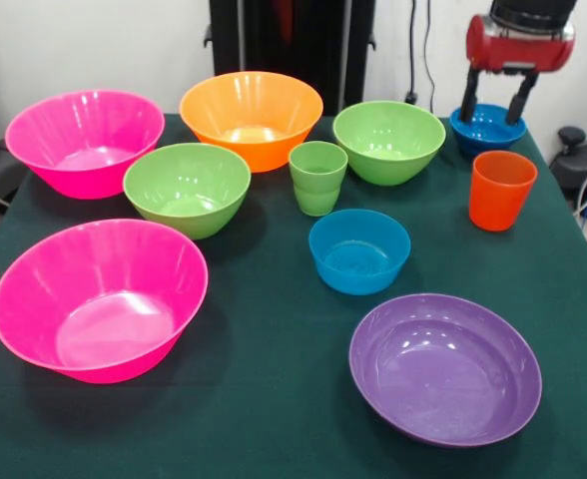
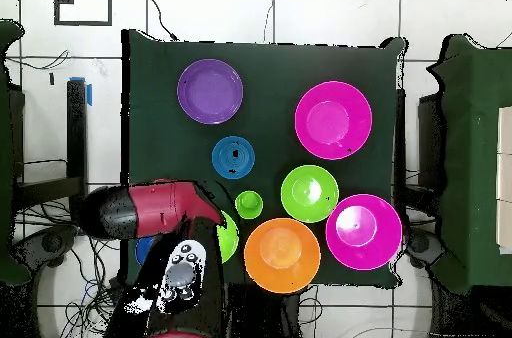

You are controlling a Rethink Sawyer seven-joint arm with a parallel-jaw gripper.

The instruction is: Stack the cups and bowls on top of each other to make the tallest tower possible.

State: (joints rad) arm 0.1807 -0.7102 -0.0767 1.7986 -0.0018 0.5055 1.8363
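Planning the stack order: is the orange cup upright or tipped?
Upright: the orange cup stands on its base, open rim facing up, apart from the other things.

Eight bowls [image 1: 99, 299] and two cups [image 1: 317, 177] sit on the table [image 1: 264, 399].

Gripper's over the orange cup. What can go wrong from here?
1. The gripper has its open fingers high above the orange cup, in front of the small blue bowl, which sits at the table's corner; a nudge might push it off.
2. The orange cup stands just beside that bowl; a low carry might tip it.
3. Nothing is stacked yet, so starting on a small bowl would likely make a weak base.
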